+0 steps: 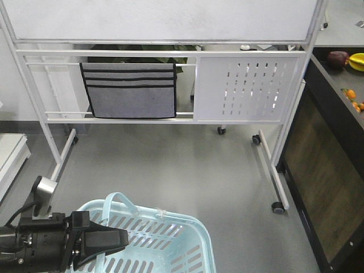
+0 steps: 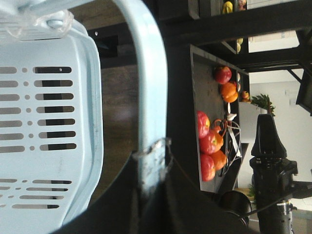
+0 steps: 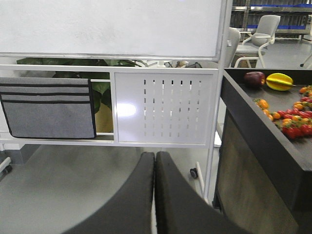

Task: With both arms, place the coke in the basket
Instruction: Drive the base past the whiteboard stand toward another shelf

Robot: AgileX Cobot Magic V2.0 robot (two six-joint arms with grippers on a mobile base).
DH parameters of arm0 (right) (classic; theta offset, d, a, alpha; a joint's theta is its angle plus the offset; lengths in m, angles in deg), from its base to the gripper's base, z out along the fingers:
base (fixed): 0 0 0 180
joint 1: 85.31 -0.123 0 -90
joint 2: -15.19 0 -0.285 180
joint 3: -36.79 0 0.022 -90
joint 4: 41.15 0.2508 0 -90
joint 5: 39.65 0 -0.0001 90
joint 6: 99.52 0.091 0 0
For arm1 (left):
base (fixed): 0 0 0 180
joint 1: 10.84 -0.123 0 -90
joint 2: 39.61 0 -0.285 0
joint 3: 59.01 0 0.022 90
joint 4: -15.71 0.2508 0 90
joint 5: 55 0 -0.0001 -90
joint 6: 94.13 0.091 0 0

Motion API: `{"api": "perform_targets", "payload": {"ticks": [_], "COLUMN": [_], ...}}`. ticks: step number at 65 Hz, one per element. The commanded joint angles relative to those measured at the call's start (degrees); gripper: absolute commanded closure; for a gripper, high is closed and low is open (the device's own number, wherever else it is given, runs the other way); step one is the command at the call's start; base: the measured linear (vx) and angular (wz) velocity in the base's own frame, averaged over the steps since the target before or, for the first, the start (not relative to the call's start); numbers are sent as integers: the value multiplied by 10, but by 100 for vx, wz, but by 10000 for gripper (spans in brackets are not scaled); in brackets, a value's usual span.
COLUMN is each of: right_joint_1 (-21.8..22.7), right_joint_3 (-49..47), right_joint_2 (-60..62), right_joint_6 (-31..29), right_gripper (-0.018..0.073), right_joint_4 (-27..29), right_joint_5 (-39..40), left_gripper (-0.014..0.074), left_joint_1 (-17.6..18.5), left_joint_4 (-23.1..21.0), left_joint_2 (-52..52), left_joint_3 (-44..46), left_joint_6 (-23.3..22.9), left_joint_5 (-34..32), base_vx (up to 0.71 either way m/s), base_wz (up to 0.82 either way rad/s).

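The light blue basket (image 1: 170, 244) sits at the bottom of the front view, with one looped handle (image 1: 114, 199) standing up. My left gripper (image 1: 122, 238) reaches over it from the left. In the left wrist view the left gripper (image 2: 153, 152) is shut on a pale blue handle bar (image 2: 146, 73), and the slotted basket wall (image 2: 44, 122) lies to the left. The right gripper (image 3: 154, 155) is shut with nothing between its fingers, pointing at a whiteboard stand. The coke is out of view.
A white wheeled whiteboard stand (image 1: 250, 85) with a grey fabric pocket organiser (image 1: 131, 91) fills the back. A dark shelf unit (image 1: 335, 148) at the right carries fruit (image 1: 338, 58); red and orange fruit (image 2: 207, 141) also shows in the left wrist view. Grey floor lies between.
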Motion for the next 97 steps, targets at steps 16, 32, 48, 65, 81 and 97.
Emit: {"api": "perform_targets", "payload": {"ticks": [16, 32, 48, 65, 81, 97], "right_joint_1": [0, 0, 0, 0, 0, 0], "right_joint_3": [6, 6, 6, 6, 6, 6], "right_joint_2": [10, 10, 10, 10, 10, 10], "right_joint_6": [-3, -3, -3, -3, -3, -3], "right_gripper": [569, 569, 569, 569, 569, 569], "right_joint_4": [-2, -2, -2, -2, -2, -2], "right_joint_5": [41, 41, 41, 41, 41, 41], "left_gripper": [603, 603, 603, 603, 603, 603], "left_joint_1": [2, 2, 2, 2, 2, 2], "left_joint_4": [-55, -55, -55, -55, -55, -55], "left_joint_2": [14, 14, 14, 14, 14, 14], "left_joint_3": [13, 13, 13, 13, 13, 13], "left_joint_6": [4, 4, 4, 4, 4, 4], "left_joint_5": [40, 40, 40, 40, 40, 40], "base_vx": [24, 23, 22, 20, 16, 16], "base_wz": [18, 35, 42, 48, 63, 64]}}
